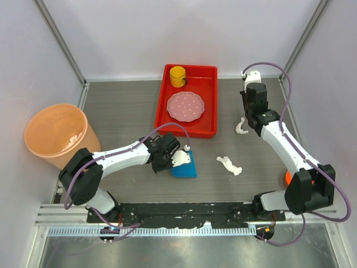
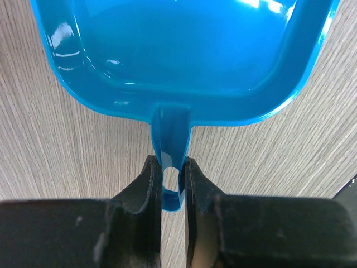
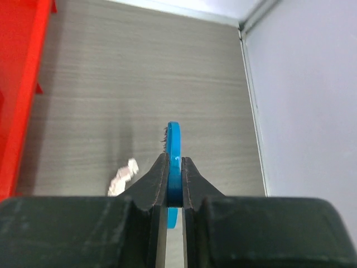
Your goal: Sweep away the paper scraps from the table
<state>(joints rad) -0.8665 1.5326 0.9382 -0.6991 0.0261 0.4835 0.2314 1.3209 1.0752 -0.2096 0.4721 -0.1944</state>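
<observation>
paper scraps [image 1: 229, 165]: two crumpled white wads lie loose on the table [image 1: 122, 111]; one is right of centre and the other [image 1: 241, 126] is farther back, just beside the red tray's right wall; the right wrist view shows that far wad [image 3: 124, 176] low and left of the fingers, not touching them
dustpan [image 2: 184, 56]: blue, flat on the wood near the centre, left of the nearer wad and apart from it; the visible part of the pan holds nothing
left gripper [image 2: 172, 184]: pinching the dustpan's thin handle, jaws pressed onto it
brush [image 3: 174, 145]: thin blue tool seen edge-on, with a few bristles showing
right gripper [image 3: 174, 178]: clamped on the brush, near the far wad
red tray [image 1: 162, 106]: at the back; holds a pink dotted plate [image 1: 186, 106] and a yellow cup [image 1: 177, 76]
orange bucket [image 1: 42, 120]: far left, well apart from both wads
risk, far wad: a stroke towards the tray could jam it against the wall
risk, flick: the wads look light; a fast stroke could hop them past the pan
risk, pan lip: if it lifts, scraps could slide under
risk, grip: the narrow handle could twist under push
</observation>
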